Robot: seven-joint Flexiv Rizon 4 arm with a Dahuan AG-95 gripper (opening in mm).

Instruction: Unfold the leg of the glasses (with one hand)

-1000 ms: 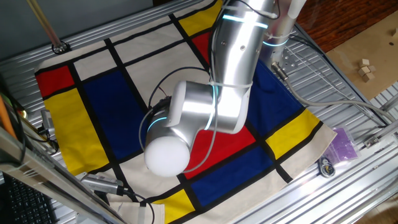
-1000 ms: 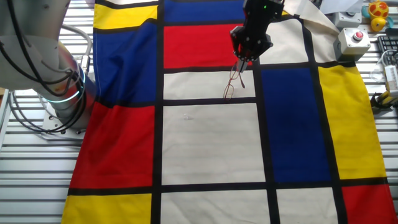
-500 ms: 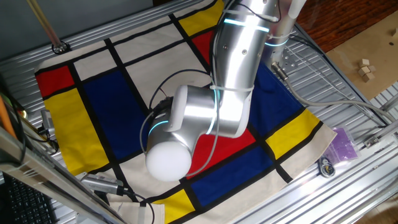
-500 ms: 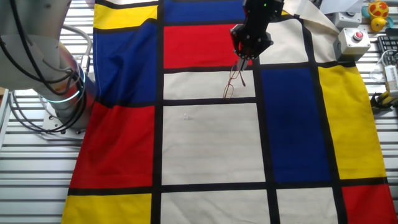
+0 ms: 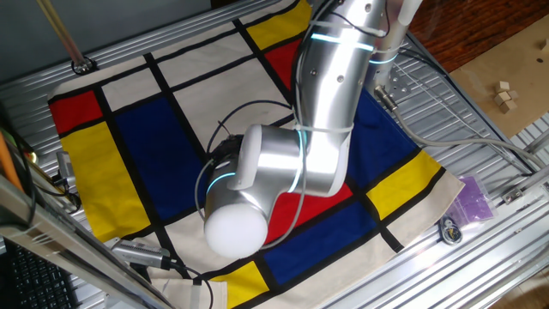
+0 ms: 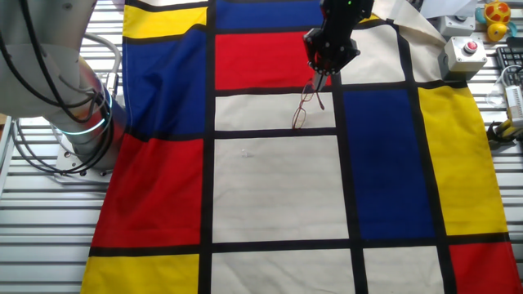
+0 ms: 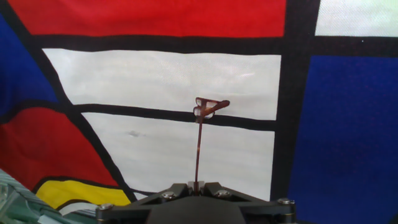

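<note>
In one fixed view, the silver arm (image 5: 292,163) covers the middle of the checkered cloth (image 5: 137,129); pincer and glasses are hidden.

In the other fixed view, the black gripper (image 6: 320,78) stands over the white square, and the glasses (image 6: 301,111) hang just under it.

In the hand view, the fingers (image 7: 180,188) are closed on the leg (image 7: 198,152); the frame is at its far end, above the black stripe.
</note>
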